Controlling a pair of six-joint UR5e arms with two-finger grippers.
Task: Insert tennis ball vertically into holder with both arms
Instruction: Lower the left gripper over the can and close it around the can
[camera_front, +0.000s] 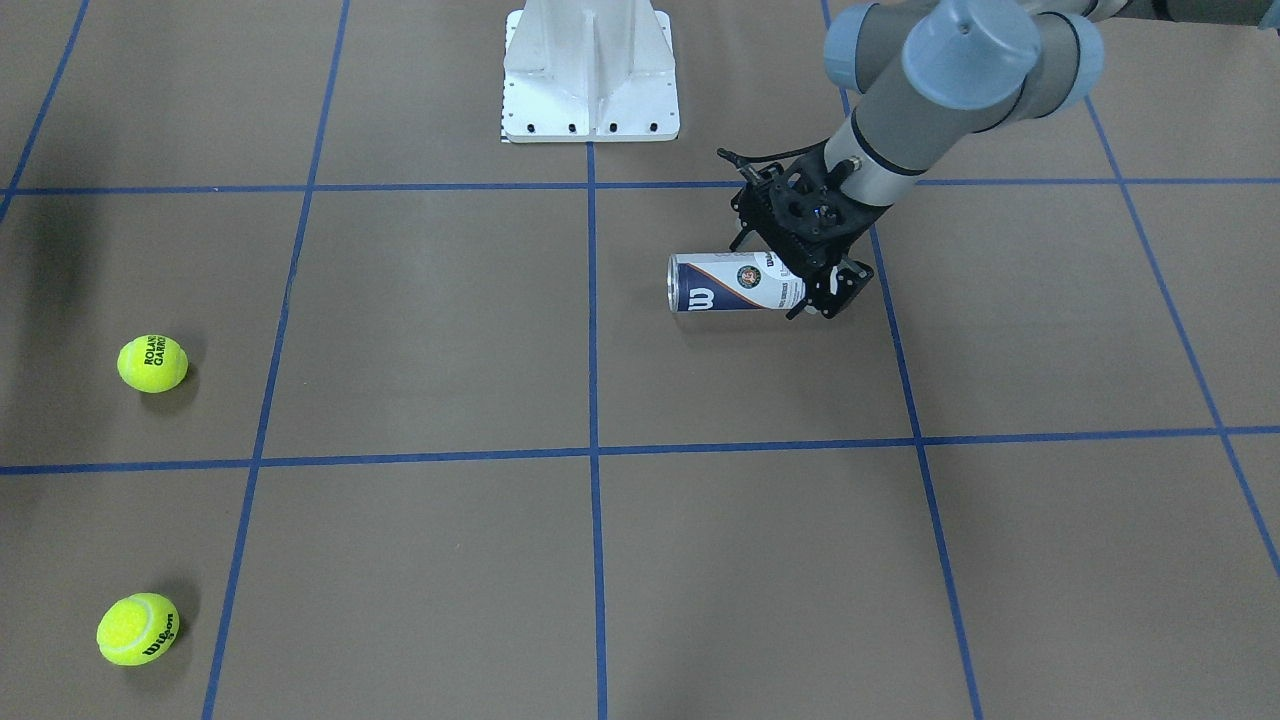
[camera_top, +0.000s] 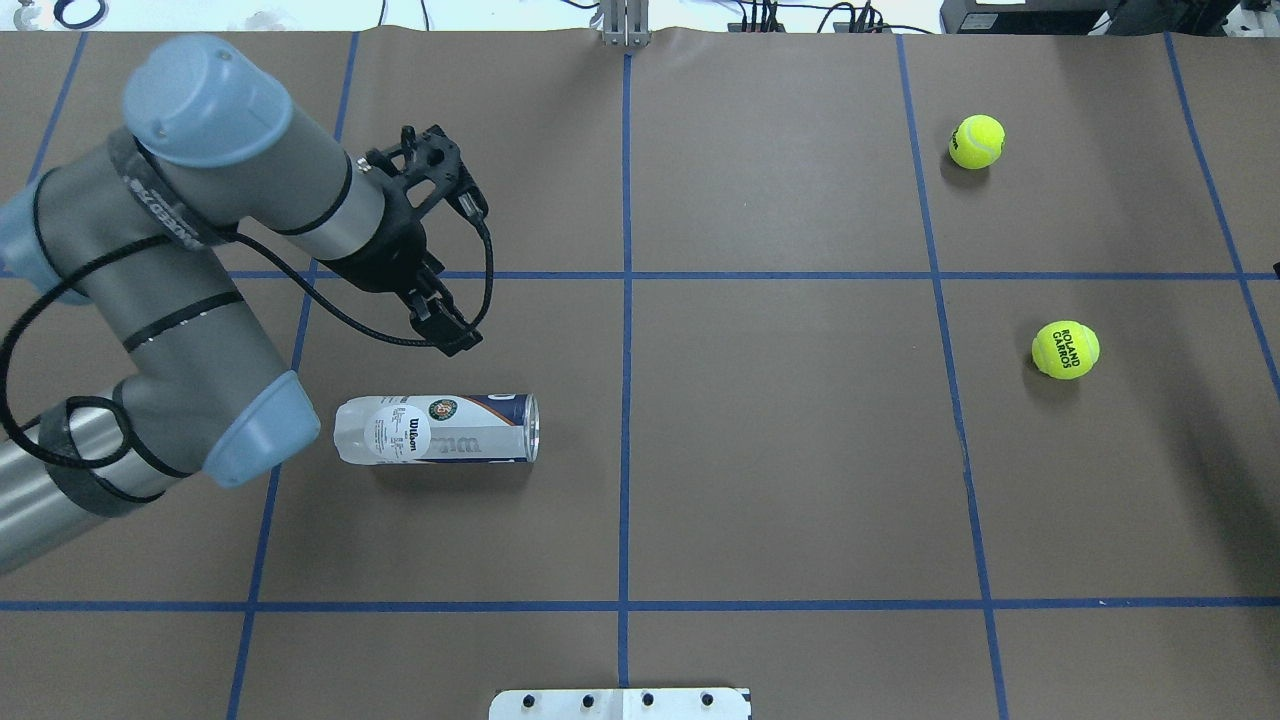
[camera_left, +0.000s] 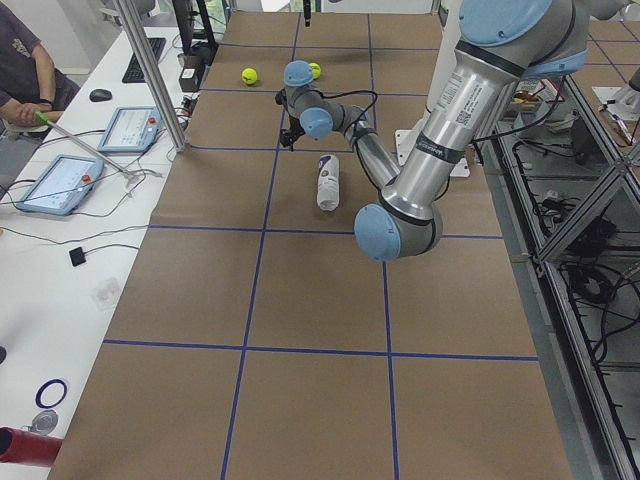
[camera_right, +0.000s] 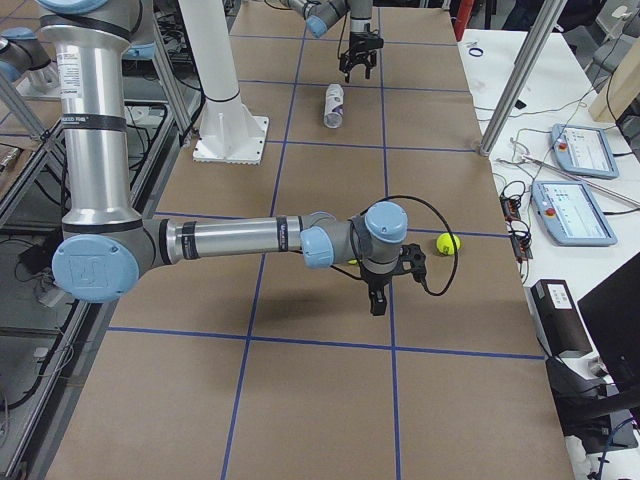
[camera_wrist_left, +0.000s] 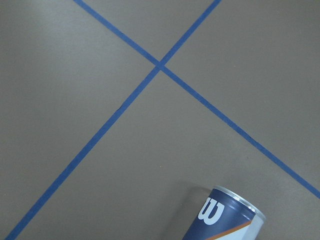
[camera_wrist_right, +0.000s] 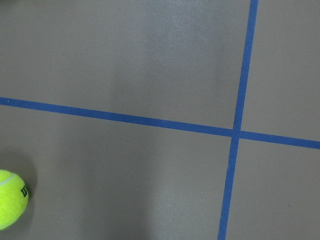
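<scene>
I am hovering the left gripper just beside the lying holder, jaws spread and empty. I judge the grasp is pending; next comes gripping and uprighting it. The right gripper is waiting well apart; its jaws are open.

Blue tape lines gridded the brown desk; a white bench alongside carried two tablets.

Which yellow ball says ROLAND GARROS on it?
The fuzzy yellow tennis ball nearer the white robot pedestal; the other yellow tennis ball, farther out, shows a Wilson logo.
</scene>
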